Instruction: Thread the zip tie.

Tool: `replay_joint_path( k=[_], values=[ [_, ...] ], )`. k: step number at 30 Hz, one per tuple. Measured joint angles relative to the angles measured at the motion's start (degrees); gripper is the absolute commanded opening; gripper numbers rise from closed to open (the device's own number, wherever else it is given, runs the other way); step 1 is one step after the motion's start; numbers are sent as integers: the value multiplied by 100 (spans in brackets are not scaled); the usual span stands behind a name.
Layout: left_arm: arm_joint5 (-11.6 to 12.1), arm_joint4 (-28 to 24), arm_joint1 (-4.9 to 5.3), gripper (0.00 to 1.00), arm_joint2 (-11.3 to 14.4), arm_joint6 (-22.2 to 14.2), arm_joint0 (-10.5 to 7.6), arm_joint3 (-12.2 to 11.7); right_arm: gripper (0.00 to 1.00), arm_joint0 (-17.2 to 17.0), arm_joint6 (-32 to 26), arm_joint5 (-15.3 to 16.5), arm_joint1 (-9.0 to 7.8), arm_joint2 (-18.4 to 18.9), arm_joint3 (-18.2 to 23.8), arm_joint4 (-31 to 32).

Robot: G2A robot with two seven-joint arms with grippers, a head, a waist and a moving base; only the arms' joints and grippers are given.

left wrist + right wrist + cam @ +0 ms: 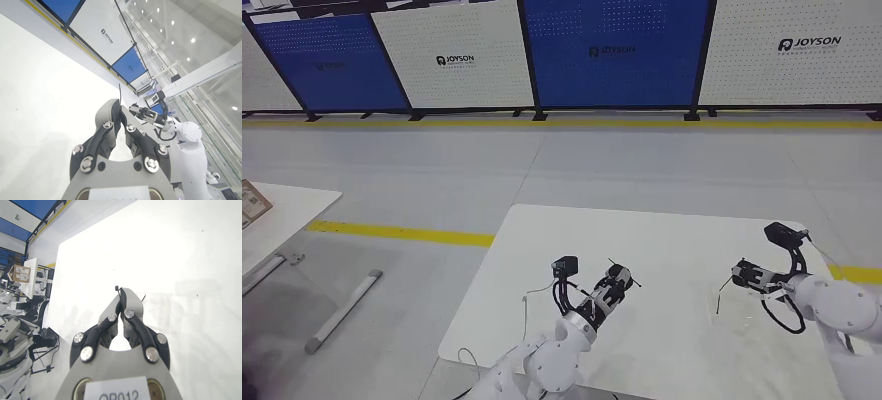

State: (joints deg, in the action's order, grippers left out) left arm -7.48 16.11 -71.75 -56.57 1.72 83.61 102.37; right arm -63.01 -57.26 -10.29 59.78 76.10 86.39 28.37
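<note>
My left gripper (pixel 620 283) hovers over the near middle of the white table (pixel 662 230). It is shut on a thin black zip tie strip (pixel 119 92), which pokes out past its fingertips (pixel 113 108). My right gripper (pixel 739 275) is off to the right over the same table, well apart from the left. It is shut on a black zip tie whose square head (pixel 116 288) sticks out at the fingertips, while a separate dark strip shows behind one finger. In the top view that strip lies on the table.
The table's front edge (pixel 492 362) lies close to the left arm. A second white table (pixel 282 210) with a cardboard box (pixel 252 203) stands at the far left. Blue and white panels (pixel 612 50) line the back beyond open floor.
</note>
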Motion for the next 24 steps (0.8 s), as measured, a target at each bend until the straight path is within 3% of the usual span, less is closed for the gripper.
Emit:
replay_joint_path(
  k=[4, 7, 12, 14, 24],
  values=[
    [153, -188, 49, 0, -260, -469, 7, -194, 0, 0, 0, 0, 0, 0, 0, 0],
    [224, -466, 28, 0, -285, -340, -17, -261, 0, 0, 0, 0, 0, 0, 0, 0],
    [219, -407, 28, 0, -281, -344, -16, -256, 0, -12, 16, 9, 0, -2, -1, -1],
    [218, -408, 28, 0, -281, -344, -16, -256, 0, -116, 164, 161, 4, 23, 54, -125],
    [218, -410, 28, 0, -281, -344, -16, -256, 0, -1312, 1206, 1031, -20, 590, 988, -1228]
  ],
)
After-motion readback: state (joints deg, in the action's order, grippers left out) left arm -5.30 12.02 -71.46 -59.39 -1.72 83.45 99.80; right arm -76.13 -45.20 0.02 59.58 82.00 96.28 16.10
